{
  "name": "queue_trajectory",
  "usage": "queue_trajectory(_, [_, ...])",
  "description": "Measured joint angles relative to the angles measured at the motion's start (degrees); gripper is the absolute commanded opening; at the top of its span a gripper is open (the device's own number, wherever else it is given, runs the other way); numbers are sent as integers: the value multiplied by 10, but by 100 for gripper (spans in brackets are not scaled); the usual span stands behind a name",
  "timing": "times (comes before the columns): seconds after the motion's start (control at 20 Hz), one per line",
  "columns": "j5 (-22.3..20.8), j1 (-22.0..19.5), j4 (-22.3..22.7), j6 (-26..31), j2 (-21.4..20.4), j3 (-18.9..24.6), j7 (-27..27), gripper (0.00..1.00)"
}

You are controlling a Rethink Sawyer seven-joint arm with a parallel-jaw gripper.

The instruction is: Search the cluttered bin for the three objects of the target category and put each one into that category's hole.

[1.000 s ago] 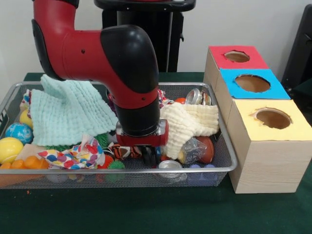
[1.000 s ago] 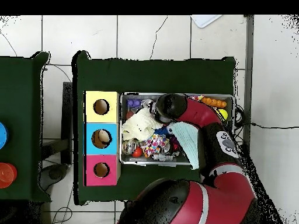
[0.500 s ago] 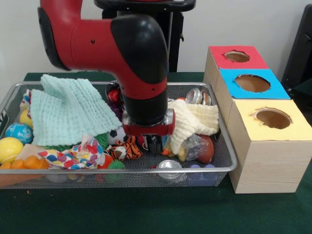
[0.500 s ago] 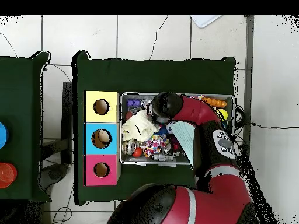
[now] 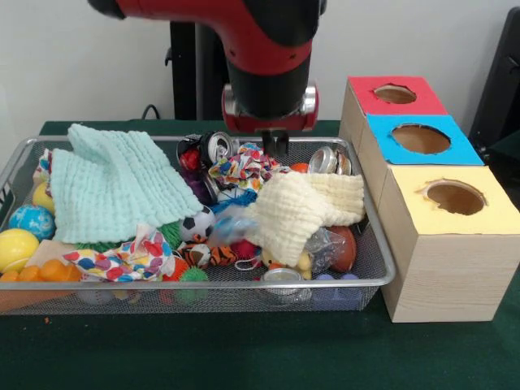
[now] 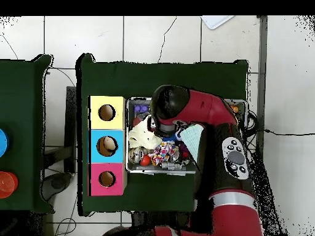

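Note:
My gripper hangs above the back middle of the wire bin. Its dark fingers are close together and nothing shows between them. Right under it lie a patterned cloth and a silver can. More cans sit at the bin's back right and front. A cream cloth covers the right part of the bin. The wooden box has a red hole, a blue hole and a yellow hole. In the overhead view the arm hides the gripper.
A mint cloth covers the bin's left half. Balls, orange pieces, a soccer ball and a cloth with coloured dots fill the front. The box stands against the bin in the overhead view.
The gripper rose out of the front of the bin and moved toward the back. The clutter it hid, including the patterned cloth and a can, now shows.

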Motion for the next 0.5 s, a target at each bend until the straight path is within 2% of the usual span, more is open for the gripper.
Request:
queue_trajectory(0.1, [0, 2, 0, 20, -13, -4, 0, 0])
queue_trajectory(0.2, [1, 0, 2, 16, -19, -5, 0, 0])
queue_trajectory(0.5, [1, -8, 21, -37, -26, -6, 0, 0])
